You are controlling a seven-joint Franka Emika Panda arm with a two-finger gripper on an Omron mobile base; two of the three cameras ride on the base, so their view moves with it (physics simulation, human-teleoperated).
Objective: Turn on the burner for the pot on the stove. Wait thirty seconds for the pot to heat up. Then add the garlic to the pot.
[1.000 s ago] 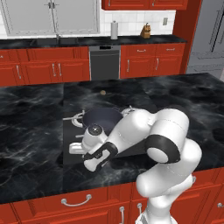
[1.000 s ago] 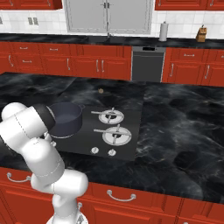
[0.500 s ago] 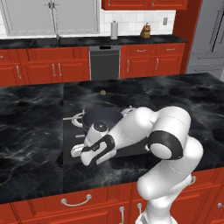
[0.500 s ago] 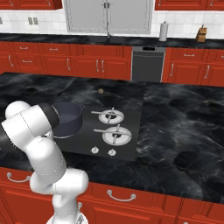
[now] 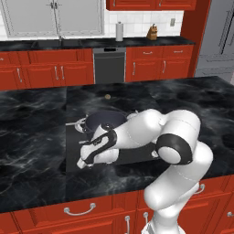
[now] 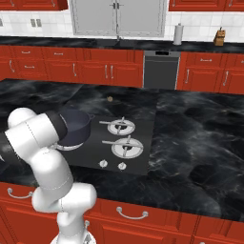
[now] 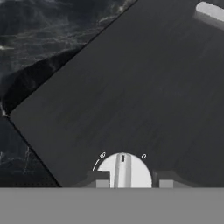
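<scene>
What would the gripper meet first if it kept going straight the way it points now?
Most likely the silver stove knob: in the hand view the gripper has a fingertip on each side of it, low over the stove. Whether the fingertips already touch the knob can't be told.

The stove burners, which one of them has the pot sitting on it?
The far burner on the left half of the stove carries the pot. The two burners to its right stand bare, their grates showing.
</scene>
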